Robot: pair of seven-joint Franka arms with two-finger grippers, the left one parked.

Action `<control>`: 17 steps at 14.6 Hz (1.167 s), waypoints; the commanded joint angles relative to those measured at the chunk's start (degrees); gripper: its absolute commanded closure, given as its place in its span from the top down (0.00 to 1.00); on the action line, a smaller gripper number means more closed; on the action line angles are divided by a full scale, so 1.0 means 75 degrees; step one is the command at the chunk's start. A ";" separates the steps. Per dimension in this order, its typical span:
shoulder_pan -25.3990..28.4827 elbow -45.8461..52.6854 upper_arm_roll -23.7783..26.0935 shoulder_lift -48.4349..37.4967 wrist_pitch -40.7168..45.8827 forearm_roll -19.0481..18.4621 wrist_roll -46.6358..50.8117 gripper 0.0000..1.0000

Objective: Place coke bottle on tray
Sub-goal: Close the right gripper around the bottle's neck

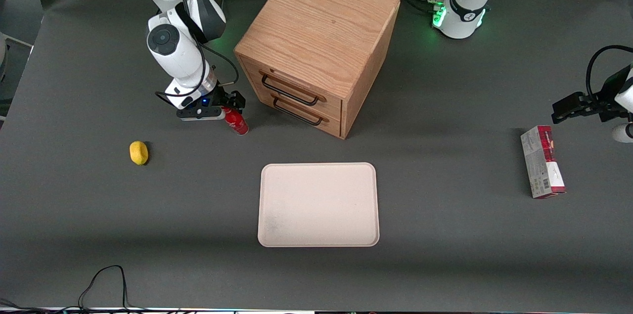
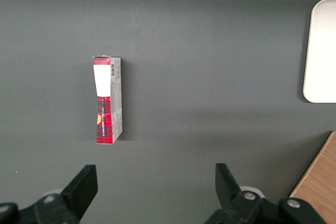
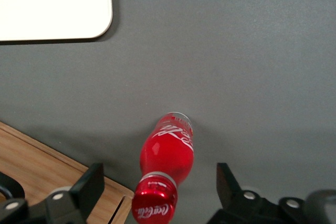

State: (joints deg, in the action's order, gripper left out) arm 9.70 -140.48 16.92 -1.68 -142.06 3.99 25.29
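The right arm's gripper (image 3: 157, 187) is hanging just above the coke bottle (image 1: 236, 121), its fingers (image 3: 90, 183) spread wide on either side of the red cap, gripping nothing. The bottle is standing on the grey table (image 1: 445, 235) just in front of the wooden drawer cabinet (image 1: 316, 47). The cream tray (image 1: 319, 204) is lying bare, nearer the front camera. A lemon (image 1: 139, 152) is sitting toward the working arm's end, a red-and-white carton (image 1: 542, 161) toward the parked arm's.
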 commanded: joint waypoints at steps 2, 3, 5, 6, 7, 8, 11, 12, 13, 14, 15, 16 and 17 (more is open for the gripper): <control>0.0031 -0.0160 0.0052 -0.0034 -0.0126 -0.0110 0.0108 0.64; 0.0031 -0.0160 0.0053 -0.0034 -0.0102 -0.0110 0.0119 0.42; 0.0019 -0.0160 0.0053 -0.0034 -0.0079 -0.0110 0.0143 0.00; 0.0008 -0.0148 0.0053 -0.0034 -0.0079 -0.0110 0.0131 0.00; 0.0008 -0.0125 0.0053 -0.0034 -0.0079 -0.0110 0.0154 0.00; -0.0039 -0.0078 0.0041 -0.0034 -0.0079 -0.0099 0.0166 0.00; -0.0179 0.0645 -0.0018 -0.0046 0.0468 -0.0099 0.0155 0.00; -0.0284 0.1194 -0.0041 -0.0046 0.1133 -0.0110 0.0085 0.00; -0.0448 0.1837 -0.0041 -0.0011 0.1906 -0.0122 0.0050 0.00; -0.0600 0.2563 -0.0041 0.0094 0.2760 -0.0250 0.0049 0.00; -0.0695 0.3371 -0.0088 0.0257 0.3639 -0.0471 0.0049 0.00; -0.0707 0.4168 -0.0192 0.0456 0.4460 -0.0624 0.0049 0.00; -0.0707 0.4930 -0.0298 0.0644 0.5176 -0.0626 0.0038 0.00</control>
State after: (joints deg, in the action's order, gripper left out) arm 4.76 -116.70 15.75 -1.18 -113.97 1.02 25.28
